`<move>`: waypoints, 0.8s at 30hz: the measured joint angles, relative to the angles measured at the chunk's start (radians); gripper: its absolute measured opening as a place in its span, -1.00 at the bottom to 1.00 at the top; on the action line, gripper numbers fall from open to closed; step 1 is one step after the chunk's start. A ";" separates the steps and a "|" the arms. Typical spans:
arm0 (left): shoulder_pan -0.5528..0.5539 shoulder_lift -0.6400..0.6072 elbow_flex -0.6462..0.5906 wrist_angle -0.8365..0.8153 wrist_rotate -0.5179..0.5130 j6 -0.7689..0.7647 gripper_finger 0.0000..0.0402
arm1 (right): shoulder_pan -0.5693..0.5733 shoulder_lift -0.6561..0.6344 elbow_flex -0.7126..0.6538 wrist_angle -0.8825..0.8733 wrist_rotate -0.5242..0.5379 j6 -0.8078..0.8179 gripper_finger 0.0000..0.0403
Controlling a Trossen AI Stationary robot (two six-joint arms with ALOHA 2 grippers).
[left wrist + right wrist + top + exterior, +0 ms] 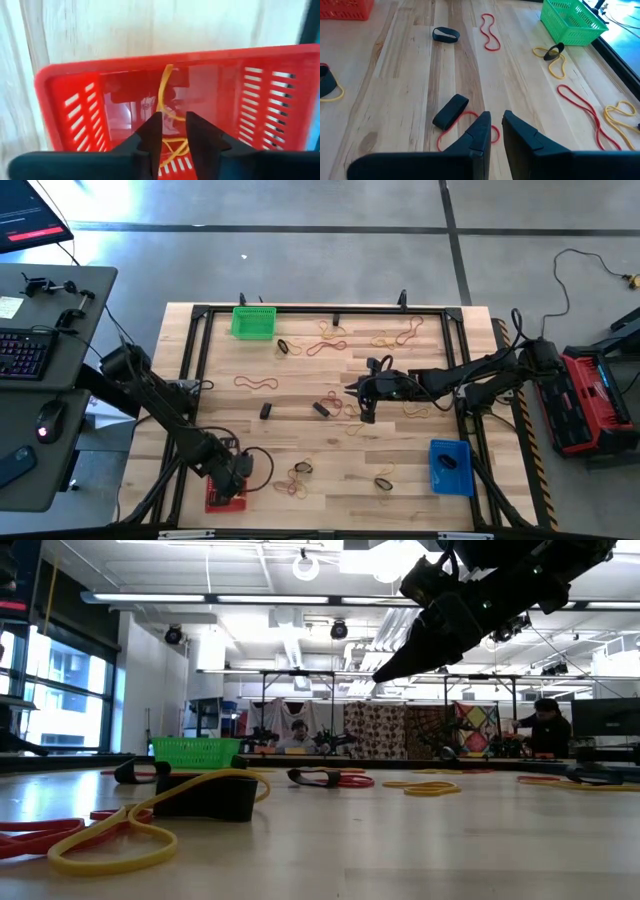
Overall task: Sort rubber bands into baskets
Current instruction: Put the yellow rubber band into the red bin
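Left gripper (pixel 170 132) hovered over red basket (pixel 75 80) at table's near-left corner, fingers slightly apart, yellowish band (pixel 165 95) between and beyond them inside basket. Right gripper (pixel 492 131) at table's middle, fingers narrowly apart, empty, above red band (pixel 451 131) touching black band (pixel 451 111).

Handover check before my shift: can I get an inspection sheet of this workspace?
Surface: wooden table inside a black frame.
Job's things: green basket at the far edge, red basket under the left arm, blue basket near right; rubber bands scattered, red, yellow and black.
Clutter: nothing seen.
Grippers: left claw slightly apart over the red basket, a yellow band below it; right claw above a red band mid-table, holding nothing.
Cables: black cable on the floor.
Surroundings: desk with keyboard; people beyond the table.
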 joint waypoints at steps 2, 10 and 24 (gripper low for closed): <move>-0.001 -0.023 0.000 -0.018 -0.007 0.000 -0.79 | 0.000 0.000 0.000 -0.018 0.000 0.000 -0.80; 0.024 -0.152 0.000 -0.026 -0.113 0.025 -0.99 | -0.001 0.000 0.000 -0.028 -0.041 0.008 -0.80; 0.317 -0.206 -0.024 0.122 -0.160 0.418 -1.00 | 0.007 0.011 0.000 -0.024 -0.061 0.037 -0.80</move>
